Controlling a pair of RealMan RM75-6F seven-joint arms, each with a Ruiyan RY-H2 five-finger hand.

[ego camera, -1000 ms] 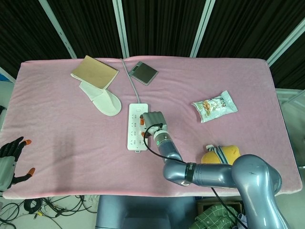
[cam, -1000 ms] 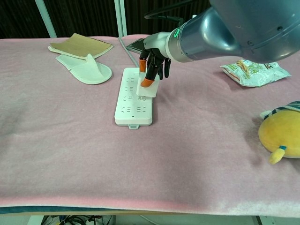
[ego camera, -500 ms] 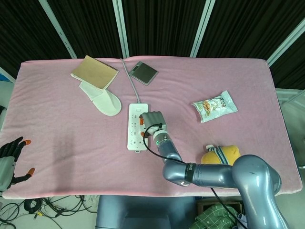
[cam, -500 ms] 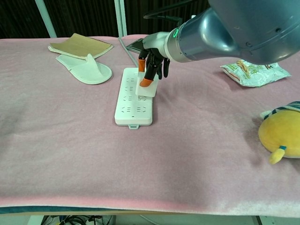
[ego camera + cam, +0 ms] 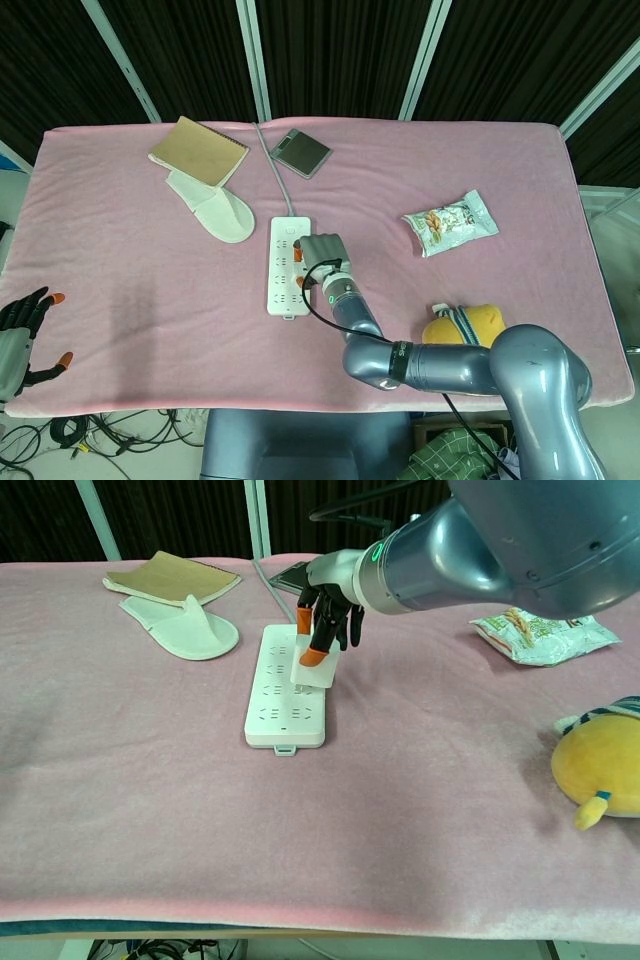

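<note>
A white power strip [image 5: 285, 266] [image 5: 287, 686] lies mid-table, its grey cable [image 5: 274, 172] running to the far edge. My right hand [image 5: 318, 256] [image 5: 325, 618] pinches a white plug [image 5: 315, 670] between orange-tipped fingers, right over the strip's right-hand row of sockets. In the chest view the plug stands on or just above the strip; I cannot tell whether its pins are in. My left hand [image 5: 22, 335] hangs off the table's near-left corner, fingers spread, holding nothing.
A white slipper [image 5: 213, 207] [image 5: 181, 626] and a brown notebook [image 5: 199, 150] [image 5: 171, 578] lie far left. A dark wallet-like pad [image 5: 300, 152] sits by the cable. A snack bag [image 5: 450, 222] [image 5: 543, 635] and a yellow plush toy [image 5: 462, 324] [image 5: 603, 765] lie right.
</note>
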